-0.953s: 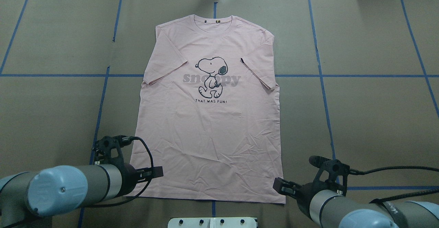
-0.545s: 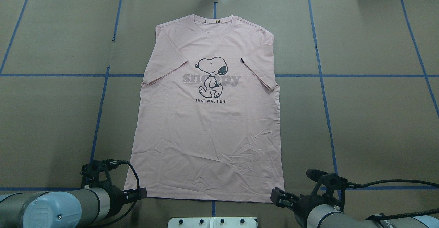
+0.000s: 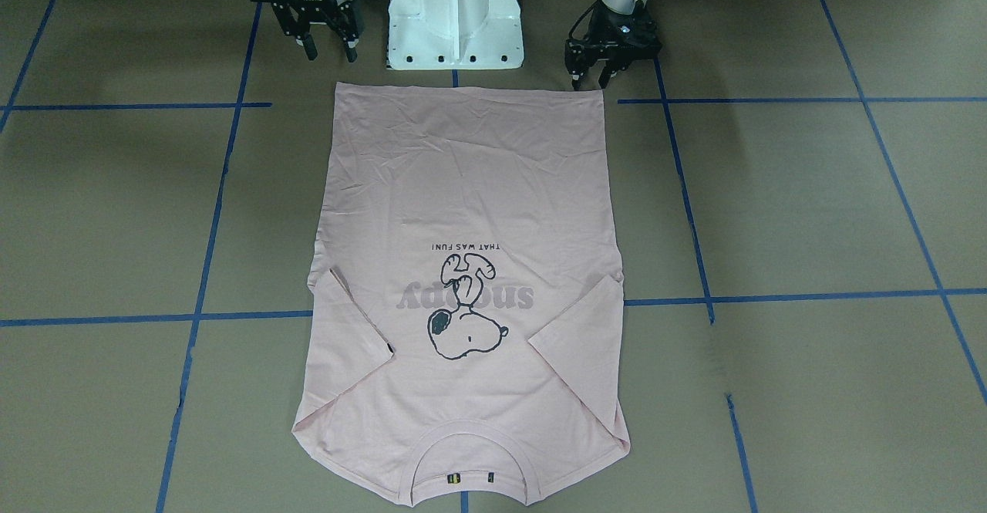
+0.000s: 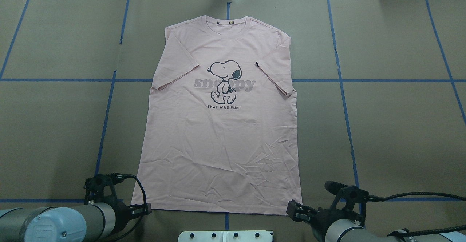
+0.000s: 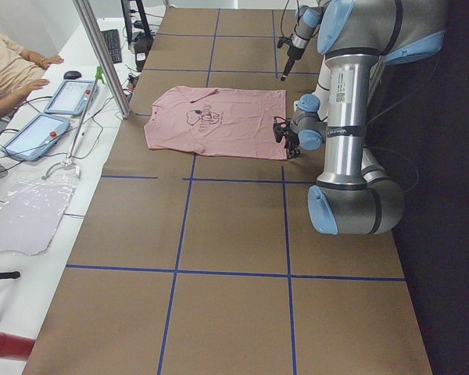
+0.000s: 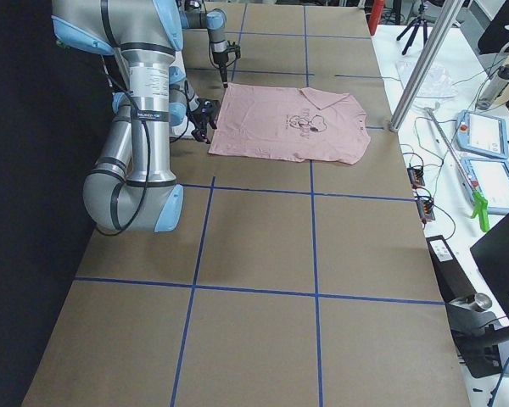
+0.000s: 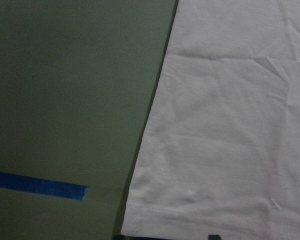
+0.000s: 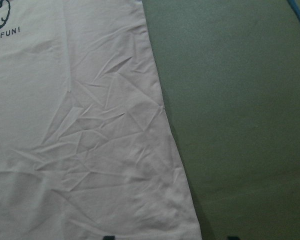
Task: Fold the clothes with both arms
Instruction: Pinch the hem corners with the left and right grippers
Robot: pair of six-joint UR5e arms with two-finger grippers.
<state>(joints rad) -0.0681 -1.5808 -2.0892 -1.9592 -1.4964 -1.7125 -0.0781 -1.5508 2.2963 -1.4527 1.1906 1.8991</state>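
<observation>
One pale pink T-shirt [image 4: 222, 143] lies face up and flat on the brown-papered table [image 4: 393, 125], straight out from the white pedestal base [image 3: 455, 11]. Its hem is on the side nearest the base and its ribbed collar [image 4: 227, 22] is farthest from it.

Two arms work the scene. The left arm [image 4: 54, 222] and the right arm [image 4: 349, 231] come in on either side of the base. The left gripper [image 3: 594, 77] sits low at the hem corner on its side of the base, and the right gripper [image 3: 330, 54] hangs just short of the other corner. Both have their jaws spread apart and grasp nothing. Each wrist camera shows two dark fingertips straddling a hem corner.

The shirt carries one black-outlined Snoopy cartoon [image 4: 224, 82] over grey "snoopy" lettering [image 4: 247, 85]. One line of small black print [image 4: 224, 107], "THAT WAS FUN!", runs on the base side of the cartoon. Both short sleeves are folded inward over the chest, and one of them shows a small black tag [image 4: 257, 64]. Fine creases cross the half of the cloth nearer the base.

Blue tape lines [image 4: 342, 100] divide the table into squares. Beyond the table's edge farthest from the base are two tablets [image 5: 70, 95], an upright metal post [image 5: 102, 55] and a person's hand [image 5: 31, 82].
</observation>
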